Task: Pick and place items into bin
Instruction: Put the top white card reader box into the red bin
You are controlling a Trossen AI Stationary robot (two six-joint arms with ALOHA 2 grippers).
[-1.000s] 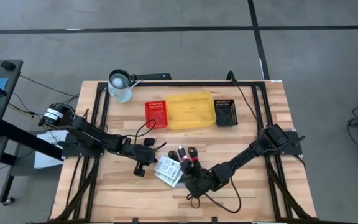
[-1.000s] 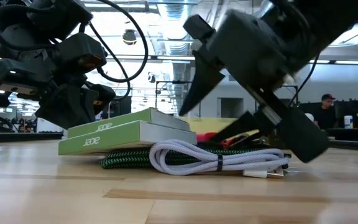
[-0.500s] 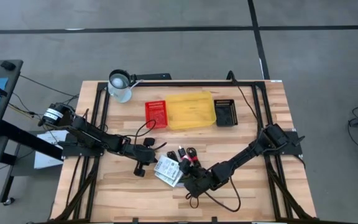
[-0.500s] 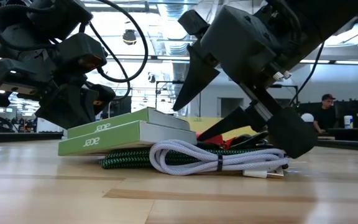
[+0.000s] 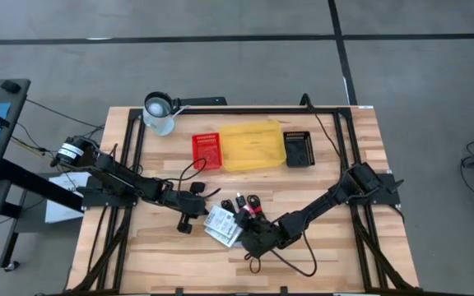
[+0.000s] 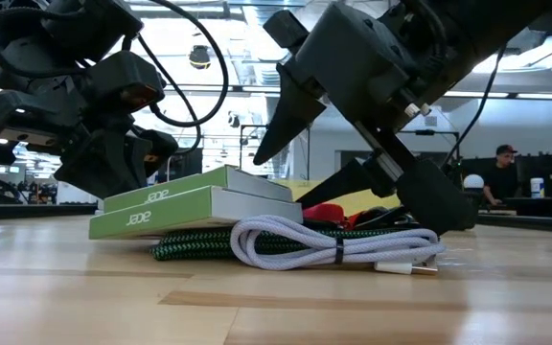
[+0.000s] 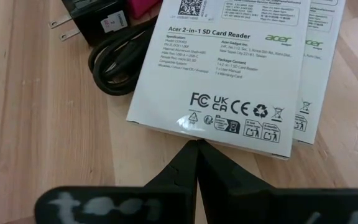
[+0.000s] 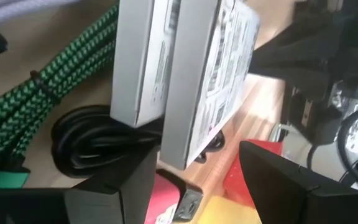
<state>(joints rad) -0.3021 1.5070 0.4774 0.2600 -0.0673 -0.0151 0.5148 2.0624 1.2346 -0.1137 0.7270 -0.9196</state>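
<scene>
The items lie in a pile at the table's middle. Two white boxes with green print (image 5: 222, 224) (image 6: 195, 206) rest partly on a green braided cord (image 6: 195, 247). A coiled white cord (image 6: 333, 241), a black cord (image 7: 114, 59) and red-pink pieces (image 6: 326, 211) lie beside them. My right gripper (image 5: 241, 230) (image 6: 300, 177) is open at the pile's right, slanting down; the boxes' end (image 8: 185, 143) and a pink piece (image 8: 166, 196) show between its fingers. My left gripper (image 5: 194, 219) (image 7: 197, 144) is shut, at the boxes' left edge. My left gripper's shut fingertips stand right at the edge of the upper white box (image 7: 204, 134), coming from the table's left and slanting down. I cannot tell whether they touch it. The box lies flat.
At the table's far side stand a red basket (image 5: 206, 150), a yellow bin (image 5: 253, 145) and a black basket (image 5: 299, 148) in a row, with a white cup (image 5: 159, 113) at the far left. Black frame rails (image 5: 130, 148) run along the table's sides.
My right gripper has rolled and tipped a little, its open fingers swinging toward the pile and the table's left. The gap between them looks unchanged. The items have kept still.
</scene>
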